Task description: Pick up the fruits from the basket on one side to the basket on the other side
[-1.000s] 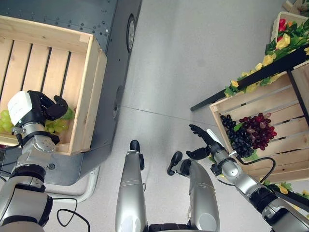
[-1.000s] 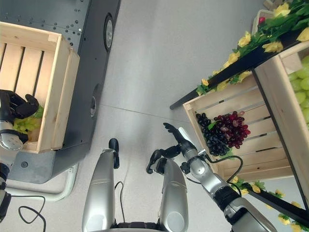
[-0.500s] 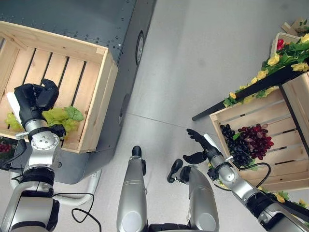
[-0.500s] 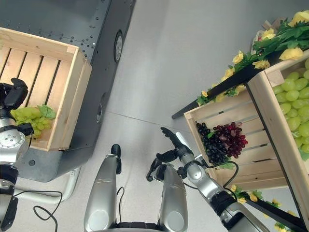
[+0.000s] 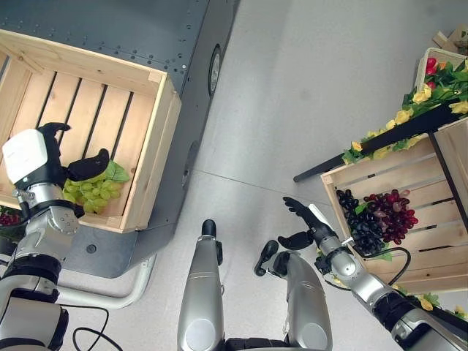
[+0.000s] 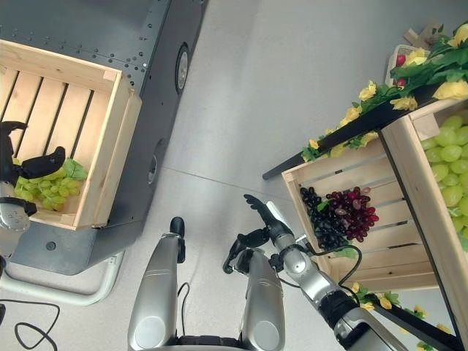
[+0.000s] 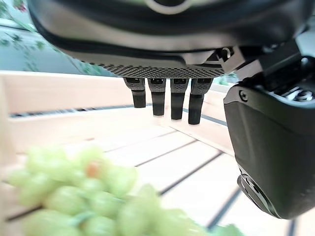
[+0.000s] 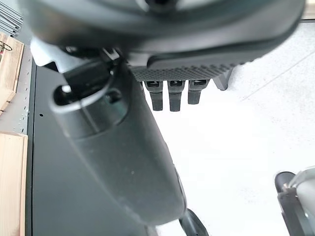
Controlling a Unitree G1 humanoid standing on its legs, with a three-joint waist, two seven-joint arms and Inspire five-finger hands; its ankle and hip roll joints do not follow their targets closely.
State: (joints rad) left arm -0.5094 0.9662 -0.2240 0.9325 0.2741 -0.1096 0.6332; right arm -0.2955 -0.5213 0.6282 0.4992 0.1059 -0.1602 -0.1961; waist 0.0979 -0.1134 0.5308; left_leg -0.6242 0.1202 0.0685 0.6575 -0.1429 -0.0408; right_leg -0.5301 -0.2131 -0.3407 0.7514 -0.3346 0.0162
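The left robot hand [image 5: 36,164], fingers spread and holding nothing, hovers over the soft green grape bunch [image 5: 91,191] in the slatted wooden crate [image 5: 150,157], best lifted by its stem.

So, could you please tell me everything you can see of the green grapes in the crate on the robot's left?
The green grapes are one bunch of pale, round, yellow-green berries with a darker green leaf on the side nearer the crate wall. The bunch lies on the slatted floor of the wooden crate, in its near corner. The left robot hand hangs open just above it, thumb out over the leaf, fingers partly curled; in its wrist view the grapes sit below the hand, not gripped.
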